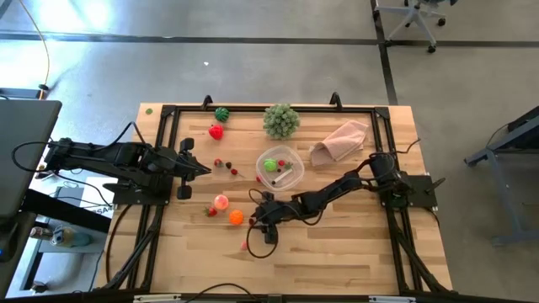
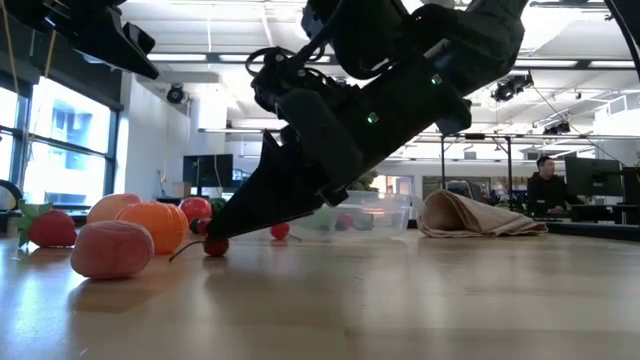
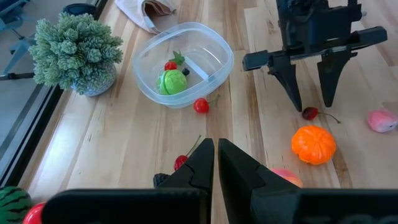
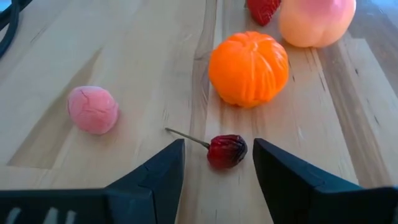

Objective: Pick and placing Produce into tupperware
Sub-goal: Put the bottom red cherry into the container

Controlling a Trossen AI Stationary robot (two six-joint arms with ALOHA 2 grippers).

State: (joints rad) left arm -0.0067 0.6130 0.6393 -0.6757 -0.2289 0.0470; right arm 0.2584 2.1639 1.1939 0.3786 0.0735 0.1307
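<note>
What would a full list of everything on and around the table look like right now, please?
tupperware: one, clear, table centre, holding a bright green piece and small red bits.
cherry: three, red with stems, on the wood, one of them between the right gripper's fingers.
orange: one, orange, just beyond that cherry.
pink fruit: one, pink, beside that cherry.
peach: one, pale pink-orange, next to the orange.
watermelon: one, dark green, far edge of the table.
leafy ball: one, pale green, beyond the tupperware.
cloth: one, pink, crumpled beside the tupperware.
person: one, seated in the background.
left gripper: shut, above the table's left part.
right gripper: open, straddling one cherry.
</note>
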